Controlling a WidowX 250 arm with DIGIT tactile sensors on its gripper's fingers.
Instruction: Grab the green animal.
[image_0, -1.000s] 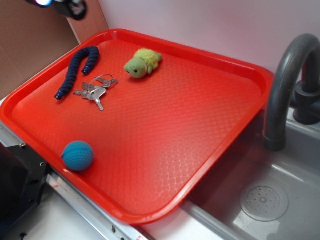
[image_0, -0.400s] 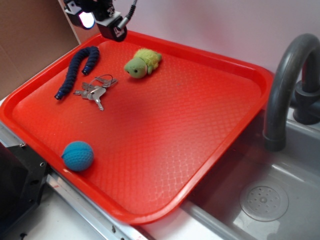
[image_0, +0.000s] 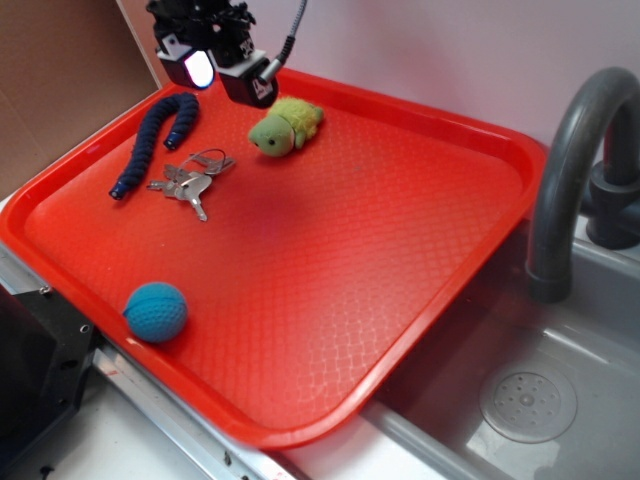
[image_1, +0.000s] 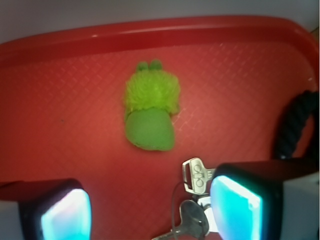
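Exterior view high, looking down across red tray (image_0: 330, 260), wrist view close above its far part

Behind my workspace: pale, plain wall (image_0: 450, 50); brown cardboard panel (image_0: 60, 90) at left. Grey sink basin (image_0: 540, 400) at right, round drain (image_0: 527, 406) in its floor, dark grey curved faucet (image_0: 575, 150) above. Light even, soft, without hard shadows.

red tray (image_0: 420, 250), keys (image_0: 190, 180), blue ball (image_0: 156, 311), faucet (image_0: 570, 160)
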